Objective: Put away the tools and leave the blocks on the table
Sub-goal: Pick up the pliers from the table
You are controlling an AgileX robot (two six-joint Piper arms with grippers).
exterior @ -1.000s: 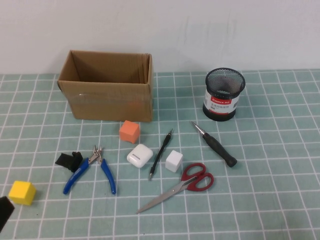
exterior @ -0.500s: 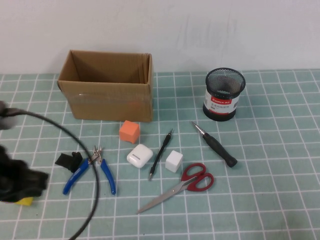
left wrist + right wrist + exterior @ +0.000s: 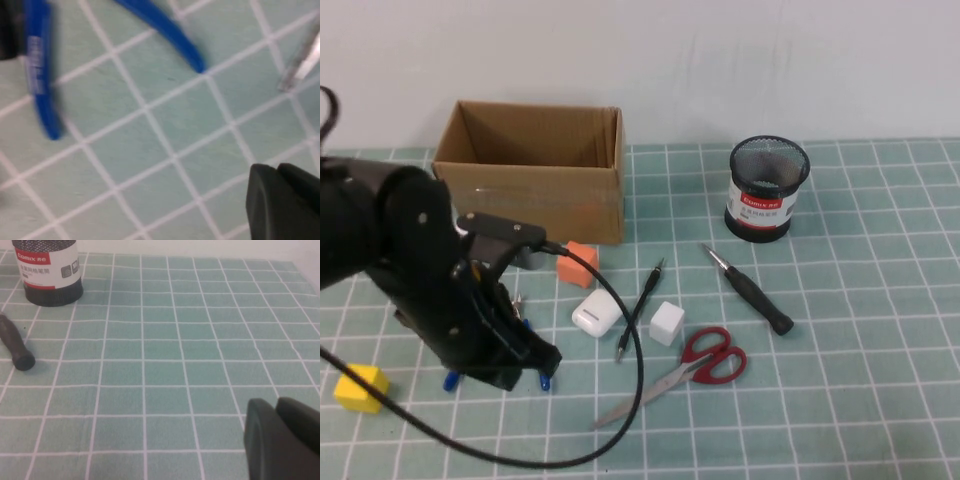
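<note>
My left arm reaches over the blue-handled pliers; only their handle tips [image 3: 545, 381] show below it. My left gripper [image 3: 510, 368] hangs well above the pliers. In the left wrist view the gripper [image 3: 277, 170] is shut and empty, with both blue handles [image 3: 40, 75] and the scissors' tip [image 3: 300, 65] on the mat ahead. Red-handled scissors [image 3: 690, 370], a black pen [image 3: 642, 308] and a black screwdriver [image 3: 752, 290] lie mid-table. Orange [image 3: 580, 262], white [image 3: 667, 322] and yellow [image 3: 360, 388] blocks sit on the mat. My right gripper [image 3: 277, 405] is shut and empty, well above bare mat.
An open cardboard box [image 3: 530, 180] stands at the back left. A black mesh pen cup [image 3: 768, 187] stands at the back right, also in the right wrist view [image 3: 47, 270] beside the screwdriver's handle [image 3: 15, 347]. A white earbud case [image 3: 598, 313] lies beside the pen.
My left arm has swung in from the front left edge and now covers the pliers and the black item beside them. The objects on the mat have not moved.
</note>
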